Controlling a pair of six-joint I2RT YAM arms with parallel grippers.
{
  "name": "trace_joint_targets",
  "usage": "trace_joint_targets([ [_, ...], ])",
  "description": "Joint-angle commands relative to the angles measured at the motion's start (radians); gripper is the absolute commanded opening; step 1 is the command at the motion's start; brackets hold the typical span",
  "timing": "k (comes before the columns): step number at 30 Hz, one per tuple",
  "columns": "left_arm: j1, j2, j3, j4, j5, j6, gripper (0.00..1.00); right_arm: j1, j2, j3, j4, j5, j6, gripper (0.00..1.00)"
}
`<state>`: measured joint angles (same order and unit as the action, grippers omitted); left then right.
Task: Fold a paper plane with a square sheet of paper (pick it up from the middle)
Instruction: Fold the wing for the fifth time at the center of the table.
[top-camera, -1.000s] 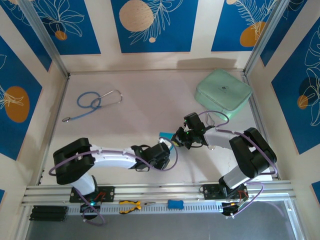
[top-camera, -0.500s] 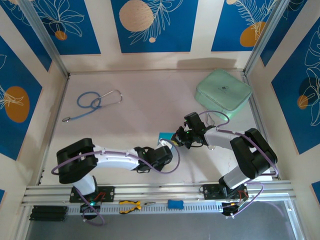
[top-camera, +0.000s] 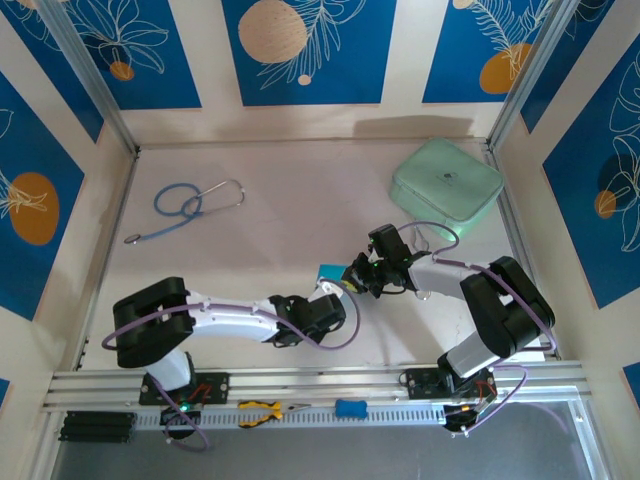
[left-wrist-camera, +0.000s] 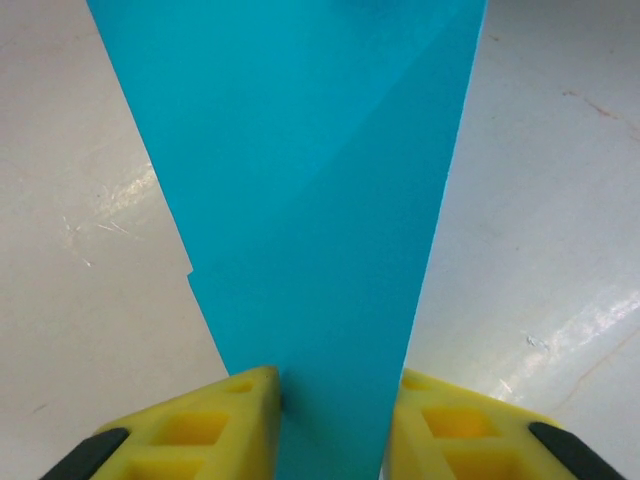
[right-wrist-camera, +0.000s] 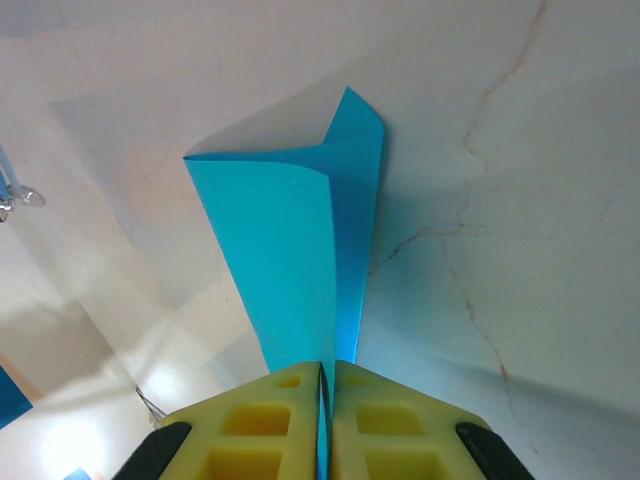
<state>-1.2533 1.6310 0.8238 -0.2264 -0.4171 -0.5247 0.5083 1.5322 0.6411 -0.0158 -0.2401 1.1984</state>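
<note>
The pale bench (top-camera: 280, 230) carries a mint-green case (top-camera: 446, 186) at its far right and a blue-tubed stethoscope (top-camera: 185, 205) at its far left, well apart from each other. The folded sheet of paper (top-camera: 329, 271) sits near the middle of the bench, between the two arms. In the right wrist view it rises as a creased, doubled flap. The right end effector (right-wrist-camera: 327, 375) is clenched on the flap's lower edge, its yellow fingers (right-wrist-camera: 265, 405) pressed together. The left end effector (left-wrist-camera: 335, 385) is released, its fingers (left-wrist-camera: 215, 415) spread on either side of a narrowing strip of the paper. Orange-handled pliers (top-camera: 262, 411) and a small blue block (top-camera: 349, 408) rest on the front rail.
</note>
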Motion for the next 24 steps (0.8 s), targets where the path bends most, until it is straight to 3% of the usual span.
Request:
trace_joint_targets([
  [1, -0.012, -0.026, 0.021, -0.028, -0.024, -0.001, 0.30, -0.005, -0.018, 0.016, -0.016, -0.024, 0.000, 0.11],
  [15, -0.012, -0.056, 0.000, 0.024, 0.006, -0.025, 0.31, -0.004, -0.020, 0.015, -0.015, -0.018, 0.003, 0.06],
  [24, -0.013, -0.037, 0.001, -0.017, -0.013, -0.044, 0.26, -0.005, -0.022, 0.011, -0.018, -0.013, 0.004, 0.06],
])
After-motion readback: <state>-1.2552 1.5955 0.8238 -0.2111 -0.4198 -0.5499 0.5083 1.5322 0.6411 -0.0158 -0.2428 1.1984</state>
